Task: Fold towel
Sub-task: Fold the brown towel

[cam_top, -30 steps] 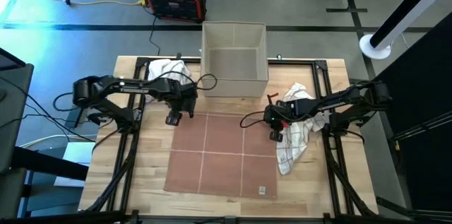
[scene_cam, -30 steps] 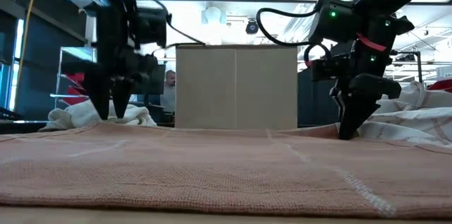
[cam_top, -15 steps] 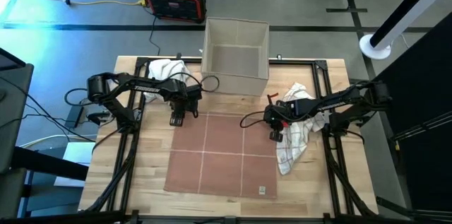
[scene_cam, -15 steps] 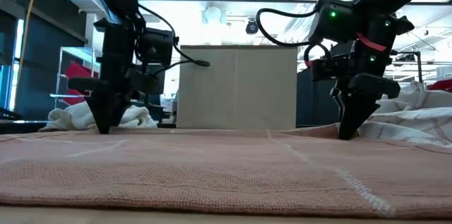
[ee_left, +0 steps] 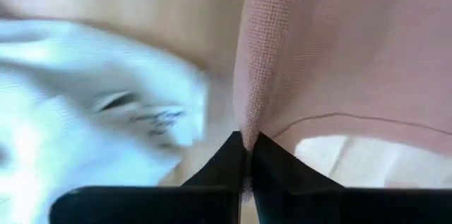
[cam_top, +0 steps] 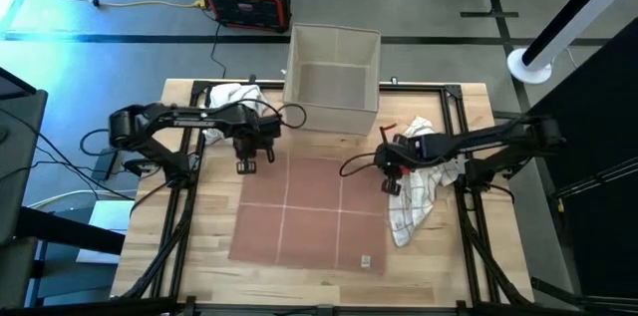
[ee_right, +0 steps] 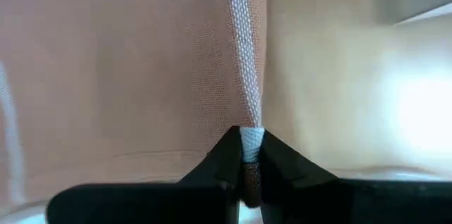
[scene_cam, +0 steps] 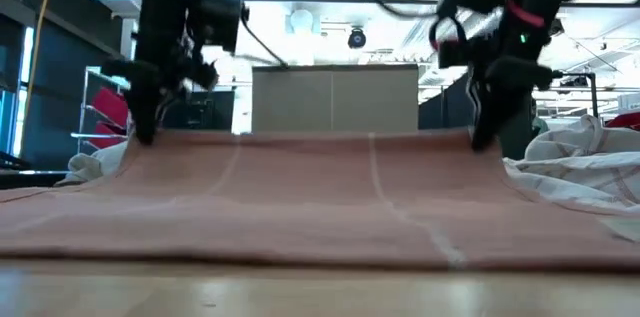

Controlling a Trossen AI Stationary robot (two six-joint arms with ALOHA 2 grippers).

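The towel (cam_top: 309, 216), a pinkish-brown cloth with thin white lines, lies spread on the middle of the table. Its far edge (scene_cam: 320, 135) is raised off the table between my two grippers, while its near part rests flat on the wood. My left gripper (cam_top: 246, 163) is shut on the far left corner. My right gripper (cam_top: 390, 184) is shut on the far right corner. In the low view the left gripper (scene_cam: 143, 132) and the right gripper (scene_cam: 484, 137) stand at the two ends of the raised edge. My left gripper pinches the towel's far left corner (ee_left: 248, 121) between its two fingers, which point down from above. The corner is lifted clear and the cloth slopes from it down to the table. My right gripper pinches the far right corner at its white hem (ee_right: 248, 121) between its two fingers, slanting down from above. That corner is lifted too, and the far edge runs nearly straight between the two holds.
A tall beige box (cam_top: 332, 77) stands at the far middle, just behind the raised edge. White cloths lie bunched at the far left (cam_top: 234, 97), and another white pile (cam_top: 419, 191) lies on the right beside my right gripper. Bare wood shows near the front edge.
My left gripper came down onto the towel's far left corner, turned about its own axis and shut on it. Both grippers then rose, lifting the far edge off the table. The towel's near part has stayed flat on the table.
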